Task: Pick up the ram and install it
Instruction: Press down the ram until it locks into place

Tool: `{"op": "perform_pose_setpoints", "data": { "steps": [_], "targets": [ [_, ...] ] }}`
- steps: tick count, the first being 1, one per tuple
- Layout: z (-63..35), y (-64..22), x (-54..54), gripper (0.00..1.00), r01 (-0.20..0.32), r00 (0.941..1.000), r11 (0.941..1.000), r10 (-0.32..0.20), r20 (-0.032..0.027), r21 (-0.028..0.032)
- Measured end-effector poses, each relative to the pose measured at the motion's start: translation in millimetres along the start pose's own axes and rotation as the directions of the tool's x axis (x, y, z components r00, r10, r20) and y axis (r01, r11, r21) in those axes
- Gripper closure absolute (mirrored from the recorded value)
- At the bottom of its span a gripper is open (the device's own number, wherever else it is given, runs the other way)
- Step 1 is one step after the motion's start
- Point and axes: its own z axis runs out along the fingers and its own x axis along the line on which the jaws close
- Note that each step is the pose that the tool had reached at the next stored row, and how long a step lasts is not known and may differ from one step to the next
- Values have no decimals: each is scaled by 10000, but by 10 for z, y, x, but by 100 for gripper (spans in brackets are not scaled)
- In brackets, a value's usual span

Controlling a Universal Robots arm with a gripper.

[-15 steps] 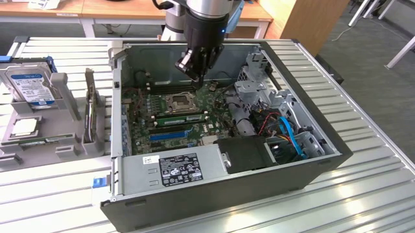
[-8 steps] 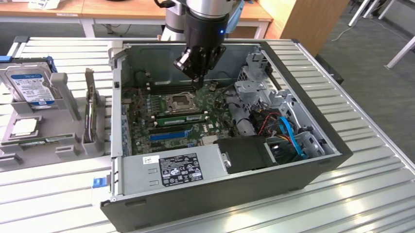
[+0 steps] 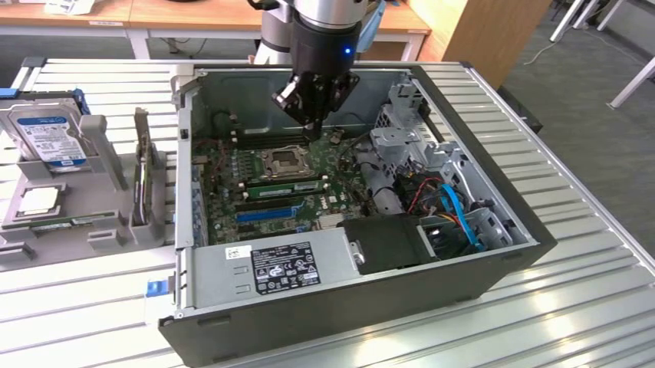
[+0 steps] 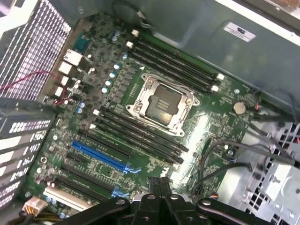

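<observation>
My gripper (image 3: 311, 132) hangs inside the open computer case (image 3: 517, 230), above the motherboard (image 3: 343, 165) near the far memory slots (image 3: 268, 139). Its fingers (image 4: 159, 183) are pressed together with nothing between them. A long thin green stick, which looks like the ram (image 3: 284, 185), stands on edge in line with the memory slots just in front of the CPU socket (image 3: 282, 160). In the wrist view the CPU socket (image 4: 161, 104) lies between two banks of black memory slots (image 4: 173, 63), and I cannot make out the ram among them.
A grey parts holder (image 3: 97, 234) stands at the exterior view's left with a hard drive (image 3: 46, 134), an upright expansion card (image 3: 143, 172) and a thin green board (image 3: 72, 222). The power supply (image 3: 276, 264), drive cage (image 3: 409, 138) and cables (image 3: 450, 211) crowd the case's near and right sides.
</observation>
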Motion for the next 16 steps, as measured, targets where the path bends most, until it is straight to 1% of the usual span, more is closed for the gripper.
{"op": "perform_pose_setpoints", "data": {
  "steps": [5, 9, 12, 16],
  "targets": [
    [1, 0, 0, 90, -475, 9989, 9989, 475, 9, 18],
    [1, 0, 0, 90, -857, 9963, 9963, 857, 16, 33],
    [2, 0, 0, 90, -1274, 9919, 9918, 1274, 24, 48],
    [3, 0, 0, 90, -1866, 9824, 9824, 1866, 38, 69]
  ]
}}
